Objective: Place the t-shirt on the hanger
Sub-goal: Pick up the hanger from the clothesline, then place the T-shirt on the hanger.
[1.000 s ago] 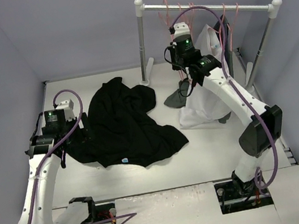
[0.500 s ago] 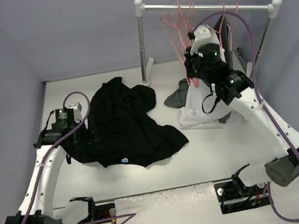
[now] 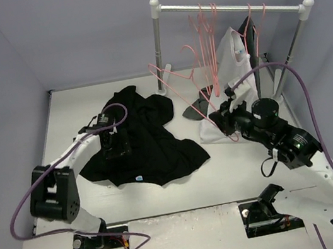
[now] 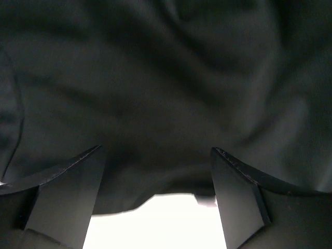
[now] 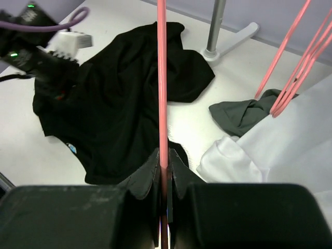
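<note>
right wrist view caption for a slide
Right gripper shut on a pink hanger, the black t-shirt crumpled on the table beyond.

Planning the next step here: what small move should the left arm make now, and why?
Probably lower the left gripper and close on the t-shirt: its jaws stand open close over the black fabric, holding nothing, while the right gripper is shut on the hanger.

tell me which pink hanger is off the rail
The hanger clamped in the right gripper, held out toward the black t-shirt. The other pink hangers hang on the rail.
</note>
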Robot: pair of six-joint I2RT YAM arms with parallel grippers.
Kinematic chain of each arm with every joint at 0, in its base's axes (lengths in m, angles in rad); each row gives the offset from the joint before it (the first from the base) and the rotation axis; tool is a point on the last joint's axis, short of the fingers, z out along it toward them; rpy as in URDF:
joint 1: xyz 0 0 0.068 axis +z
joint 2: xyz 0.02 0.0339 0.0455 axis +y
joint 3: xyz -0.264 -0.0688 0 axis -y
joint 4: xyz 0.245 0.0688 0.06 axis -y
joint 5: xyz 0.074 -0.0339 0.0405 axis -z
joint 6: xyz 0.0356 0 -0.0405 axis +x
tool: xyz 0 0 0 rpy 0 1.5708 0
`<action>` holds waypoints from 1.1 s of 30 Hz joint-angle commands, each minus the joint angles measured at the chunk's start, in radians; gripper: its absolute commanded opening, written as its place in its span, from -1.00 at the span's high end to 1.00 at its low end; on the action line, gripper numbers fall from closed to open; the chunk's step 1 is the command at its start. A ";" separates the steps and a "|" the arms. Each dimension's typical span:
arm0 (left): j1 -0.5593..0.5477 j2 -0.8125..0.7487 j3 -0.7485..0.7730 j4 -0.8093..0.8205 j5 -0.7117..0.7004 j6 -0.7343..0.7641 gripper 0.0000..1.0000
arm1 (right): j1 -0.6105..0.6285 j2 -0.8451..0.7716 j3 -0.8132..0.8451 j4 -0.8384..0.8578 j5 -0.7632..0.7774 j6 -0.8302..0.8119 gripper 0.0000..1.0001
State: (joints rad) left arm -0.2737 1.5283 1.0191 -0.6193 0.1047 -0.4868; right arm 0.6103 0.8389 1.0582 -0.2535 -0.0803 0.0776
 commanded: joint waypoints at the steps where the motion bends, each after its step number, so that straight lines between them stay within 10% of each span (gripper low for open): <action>1: -0.005 0.146 0.114 0.134 -0.027 -0.024 -0.54 | 0.014 -0.054 -0.074 0.051 -0.029 0.008 1.00; 8: 0.002 0.532 0.397 0.127 -0.008 0.015 -0.50 | 0.017 -0.100 -0.103 0.048 -0.003 0.037 1.00; 16: 0.033 0.627 0.659 0.093 0.006 0.112 -0.50 | 0.020 -0.073 -0.089 0.046 -0.012 0.033 1.00; 33: 0.042 -0.044 -0.023 0.113 -0.236 0.156 -0.51 | 0.025 -0.078 -0.105 0.048 -0.116 -0.017 1.00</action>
State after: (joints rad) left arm -0.2399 1.5043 1.0634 -0.5354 -0.0628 -0.2934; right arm 0.6290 0.7682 0.9394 -0.2806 -0.1480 0.0828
